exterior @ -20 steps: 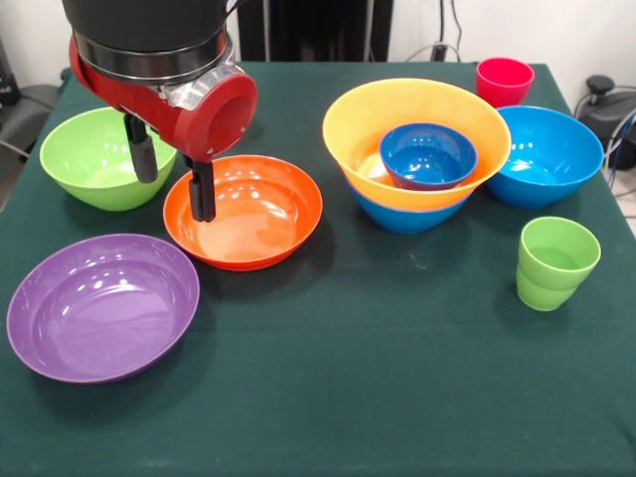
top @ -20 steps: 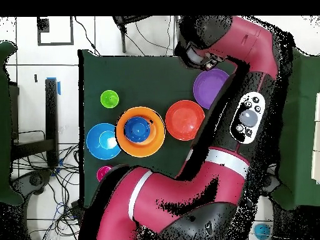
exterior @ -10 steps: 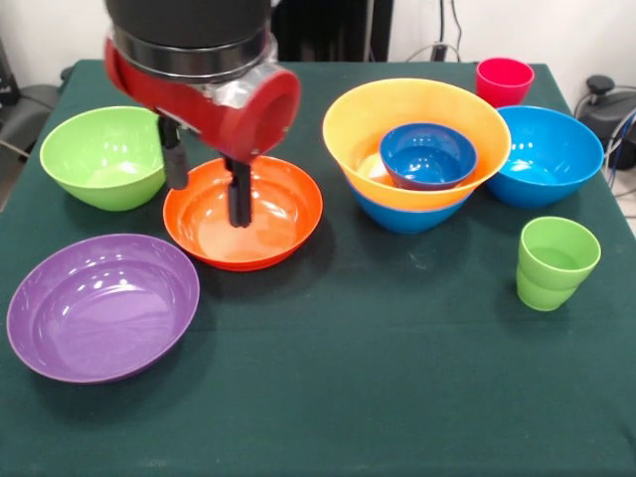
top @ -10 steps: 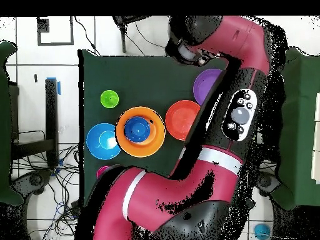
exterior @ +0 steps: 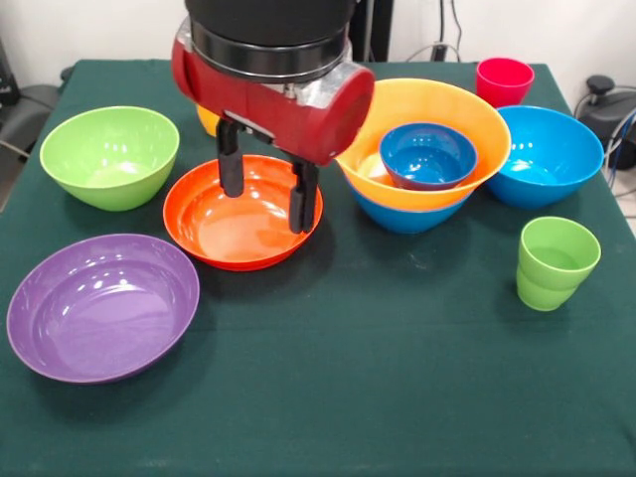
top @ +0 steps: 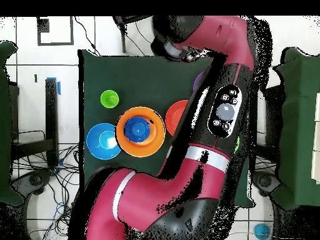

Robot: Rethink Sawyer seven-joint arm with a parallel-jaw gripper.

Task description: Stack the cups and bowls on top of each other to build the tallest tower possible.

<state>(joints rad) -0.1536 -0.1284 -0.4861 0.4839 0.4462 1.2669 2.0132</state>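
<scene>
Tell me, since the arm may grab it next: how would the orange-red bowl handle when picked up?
The orange-red bowl looks like glossy plastic, so probably stiff, light and rather slippery. It is wide and shallow, so a one-sided rim pinch might tilt it. The open tool hangs high over the table's front edge.

Bare green tablecloth [exterior: 378, 397] lies open at the front, hemmed by a wide purple plastic bowl [exterior: 101, 306] and a light green plastic cup [exterior: 555, 262].

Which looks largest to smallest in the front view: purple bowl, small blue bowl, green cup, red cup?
1. Purple bowl, clearly the widest.
2. Small blue bowl.
3. Green cup and red cup: unsure. The green one looks bigger, but it stands nearer the camera.
</scene>
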